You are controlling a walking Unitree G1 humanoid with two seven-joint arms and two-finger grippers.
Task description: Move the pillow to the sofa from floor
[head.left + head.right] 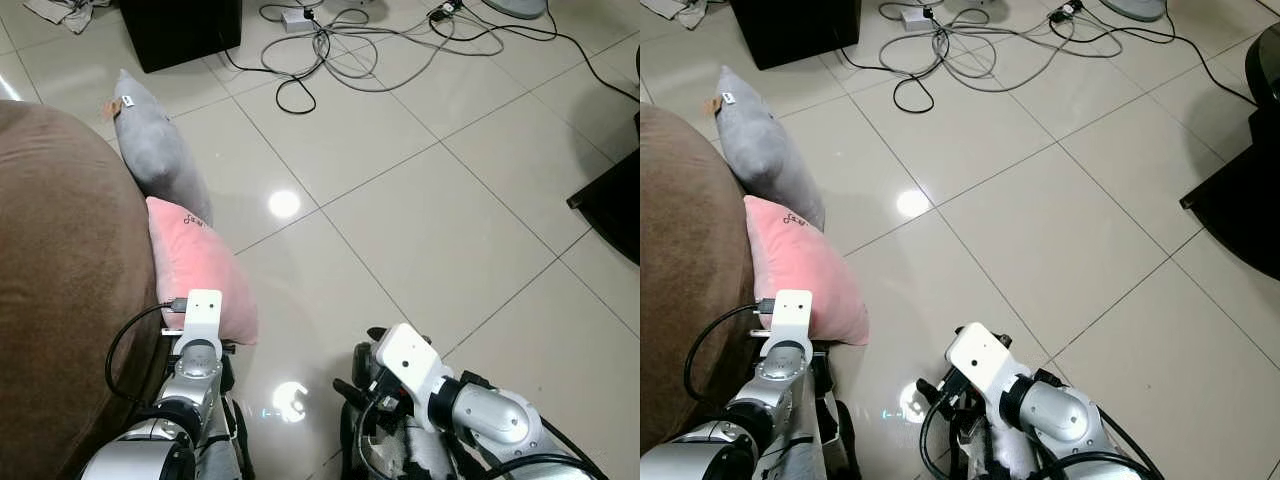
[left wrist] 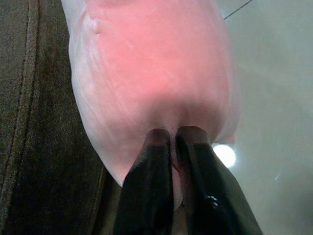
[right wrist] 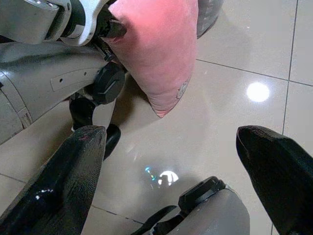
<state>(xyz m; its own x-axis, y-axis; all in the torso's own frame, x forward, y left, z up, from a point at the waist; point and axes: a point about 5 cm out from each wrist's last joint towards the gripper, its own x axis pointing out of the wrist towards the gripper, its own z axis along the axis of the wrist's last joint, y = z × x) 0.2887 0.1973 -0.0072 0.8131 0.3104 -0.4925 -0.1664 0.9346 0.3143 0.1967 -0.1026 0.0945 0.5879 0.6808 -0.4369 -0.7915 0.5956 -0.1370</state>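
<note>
A pink pillow [image 1: 195, 265] stands on its edge on the tiled floor, leaning against the brown sofa [image 1: 60, 280] on my left. My left gripper [image 2: 171, 134] is shut on the pillow's near end, its two black fingers [image 2: 151, 161] pinching the pink fabric [image 2: 151, 73]. My right gripper [image 3: 171, 133] hangs low over the floor to the right of the pillow [image 3: 156, 49], open wide with nothing between its fingers. Its white wrist [image 1: 410, 365] is in the left eye view.
A grey pillow [image 1: 155, 145] leans on the sofa just beyond the pink one. Tangled cables [image 1: 360, 40] and a black box [image 1: 180, 30] lie farther off. Dark furniture [image 1: 615, 195] stands at the right edge. Bare glossy tiles [image 1: 420, 220] lie between.
</note>
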